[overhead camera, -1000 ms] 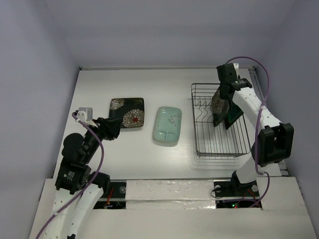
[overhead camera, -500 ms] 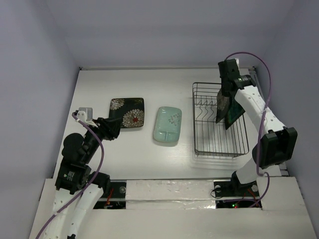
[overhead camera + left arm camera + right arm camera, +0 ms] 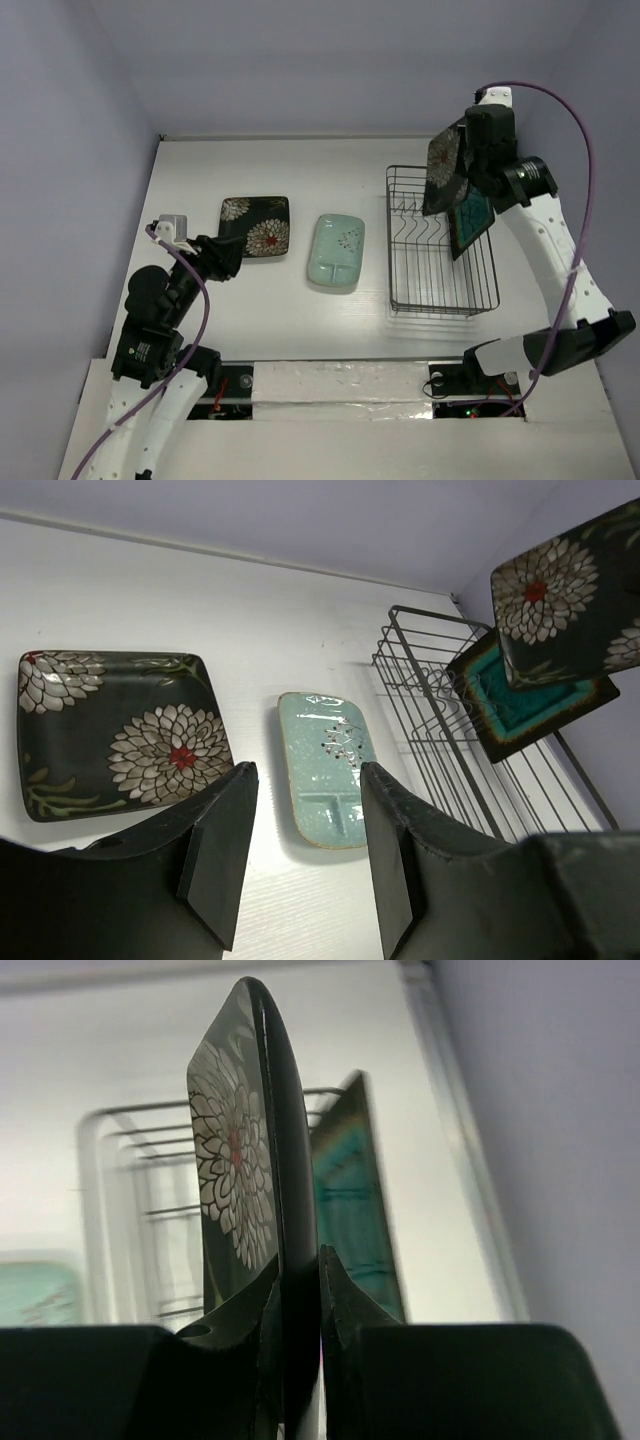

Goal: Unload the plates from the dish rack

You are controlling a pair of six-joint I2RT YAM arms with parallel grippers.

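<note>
One view, the right wrist's, shows right gripper clamped on the flowered plate; left gripper gapes empty.

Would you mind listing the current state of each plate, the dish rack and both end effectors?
dish rack: holding one plate.
teal-centred plate: leaning on edge in the rack.
held flowered plate: on edge, raised clear of the rack.
flat flowered plate: lying flat, out of the rack.
mint-green plate: lying flat, out of the rack.
left end effector: open, empty.
right end effector: shut on the held flowered plate.
</note>
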